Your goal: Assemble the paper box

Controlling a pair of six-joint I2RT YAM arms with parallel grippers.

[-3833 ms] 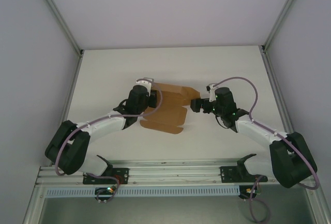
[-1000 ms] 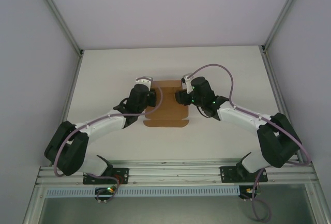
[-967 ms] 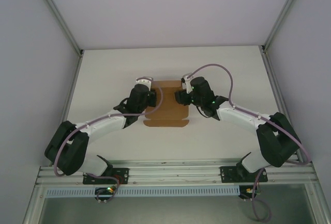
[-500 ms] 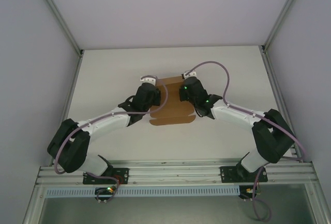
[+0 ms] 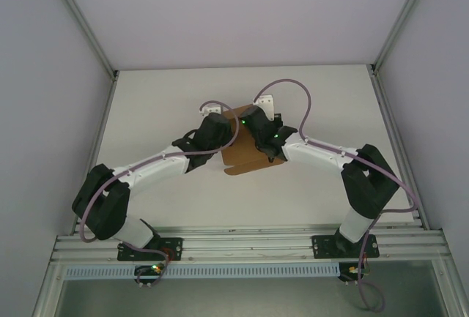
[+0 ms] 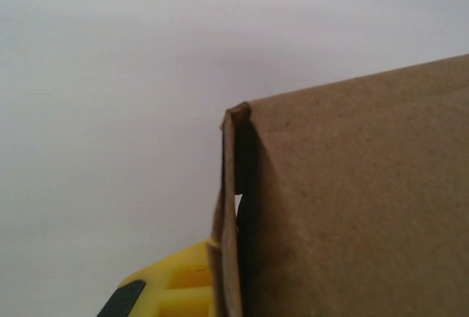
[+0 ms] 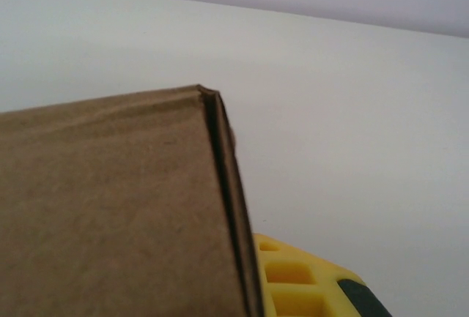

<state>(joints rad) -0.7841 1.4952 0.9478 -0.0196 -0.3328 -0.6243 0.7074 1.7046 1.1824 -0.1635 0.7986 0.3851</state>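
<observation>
Cardboard of the paper box [image 5: 245, 157] is folded, its long axis running far to near and its tabbed end pointing toward the arm bases. At the box's far left edge the left tool [image 5: 223, 132] pinches the cardboard. At its far right edge the right tool [image 5: 251, 128] does likewise, a yellow finger [image 7: 300, 284] beside the fold. Around the box spreads the white table [image 5: 161, 97], the box at about its middle.

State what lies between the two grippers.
The paper box, folded brown cardboard, lies between the left gripper and right gripper, shown in the top external view.
</observation>
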